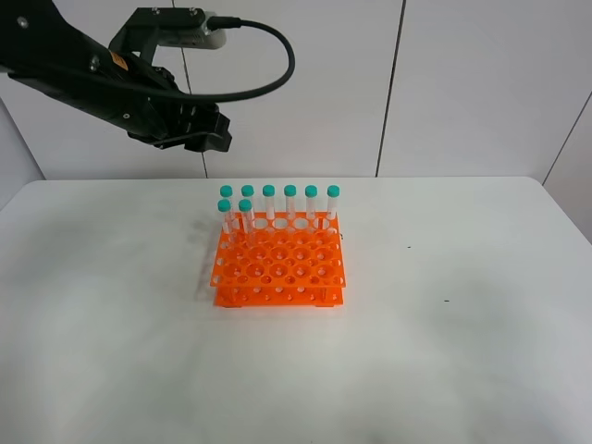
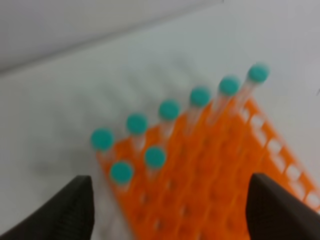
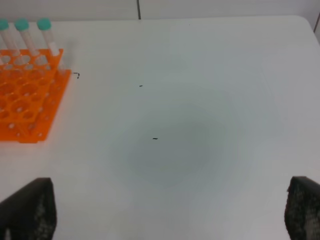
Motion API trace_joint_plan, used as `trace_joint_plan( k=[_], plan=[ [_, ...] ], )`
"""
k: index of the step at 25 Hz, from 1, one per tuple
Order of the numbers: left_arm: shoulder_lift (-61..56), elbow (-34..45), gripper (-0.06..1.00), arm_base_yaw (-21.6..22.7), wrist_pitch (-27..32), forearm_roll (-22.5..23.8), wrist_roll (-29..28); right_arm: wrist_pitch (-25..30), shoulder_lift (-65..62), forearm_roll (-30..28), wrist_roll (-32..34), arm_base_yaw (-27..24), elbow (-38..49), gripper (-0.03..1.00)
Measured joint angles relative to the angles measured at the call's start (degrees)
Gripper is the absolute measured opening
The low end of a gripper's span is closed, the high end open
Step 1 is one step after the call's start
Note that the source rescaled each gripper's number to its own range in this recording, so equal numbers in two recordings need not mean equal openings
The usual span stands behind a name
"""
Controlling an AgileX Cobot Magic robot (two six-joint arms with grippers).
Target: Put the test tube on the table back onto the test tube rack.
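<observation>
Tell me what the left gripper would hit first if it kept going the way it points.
Probably the capped tubes at the near corner of the orange rack: the open left gripper looks down on them between its fingers. Depth is hard to judge.

There are eight test tubes [image 1: 268,205] with green caps, one orange rack [image 1: 278,269], and one white table [image 1: 462,351].

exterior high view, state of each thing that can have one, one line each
test tube rack: upright on the table, eight tubes in it, other holes empty
test tubes: all upright in the rack, teal caps on; six in the back row, two in the next row at its left end
left tool: open, empty, raised above the rack
right tool: open, empty, above bare table
</observation>
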Motion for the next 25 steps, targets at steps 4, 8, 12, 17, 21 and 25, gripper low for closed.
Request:
trace_joint_plan(
  k=[4,8,12,17,21,25],
  plan=[
    [7.54,-6.09,1.0,4.71,14.02,0.0,0.8,0.0,0.0,0.0,0.0,0.0,0.0,1.0],
    [11.32,-8.1,1.0,9.36,21.62,0.69,-0.55,0.0,0.0,0.0,0.0,0.0,0.0,1.0],
    [11.3,-8.42,1.0,15.18,25.68,4.03,-3.02,0.0,0.0,0.0,0.0,0.0,0.0,1.0],
    [11.3,-8.49,0.99,21.51,30.68,5.56,-5.12,0.0,0.0,0.0,0.0,0.0,0.0,1.0],
    [11.3,-8.49,0.99,22.2,36.15,5.56,-5.67,0.0,0.0,0.0,0.0,0.0,0.0,1.0],
    [10.93,-8.37,0.99,22.2,38.33,5.56,-5.67,0.0,0.0,0.0,0.0,0.0,0.0,1.0]
  ],
)
